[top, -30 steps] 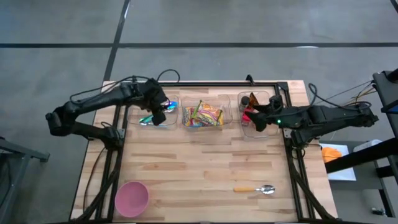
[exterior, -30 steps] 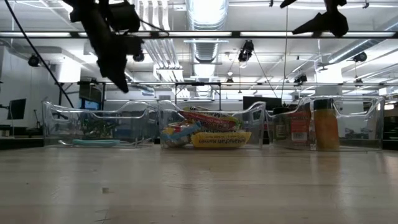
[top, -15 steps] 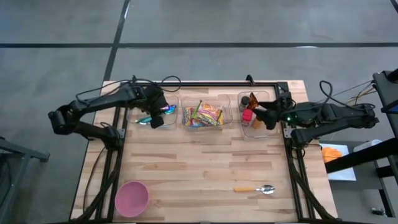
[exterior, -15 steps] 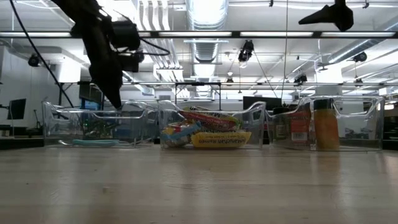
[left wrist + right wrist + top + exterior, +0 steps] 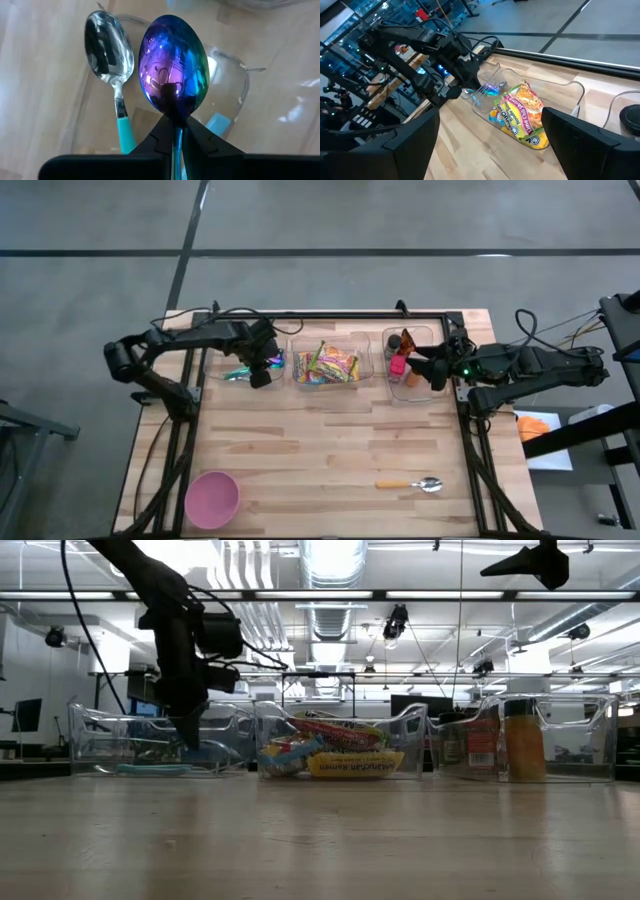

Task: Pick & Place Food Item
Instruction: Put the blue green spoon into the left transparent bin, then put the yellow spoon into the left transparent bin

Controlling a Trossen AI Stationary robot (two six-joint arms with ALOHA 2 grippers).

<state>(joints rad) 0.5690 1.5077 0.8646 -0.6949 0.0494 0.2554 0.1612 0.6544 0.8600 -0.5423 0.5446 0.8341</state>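
two claws: left gripper (image 5: 177, 131) clamped on iridescent spoon (image 5: 173, 67), right gripper (image 5: 420, 367) apart.

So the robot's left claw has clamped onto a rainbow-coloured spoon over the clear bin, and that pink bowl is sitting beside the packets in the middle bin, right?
Not quite. The pink bowl stands alone at the table's near left corner, far from the middle bin, as the high view shows. The left gripper does clamp the iridescent spoon.

Lab hall: exposed ceiling ducts (image 5: 330, 565), strip lights, equipment racks.
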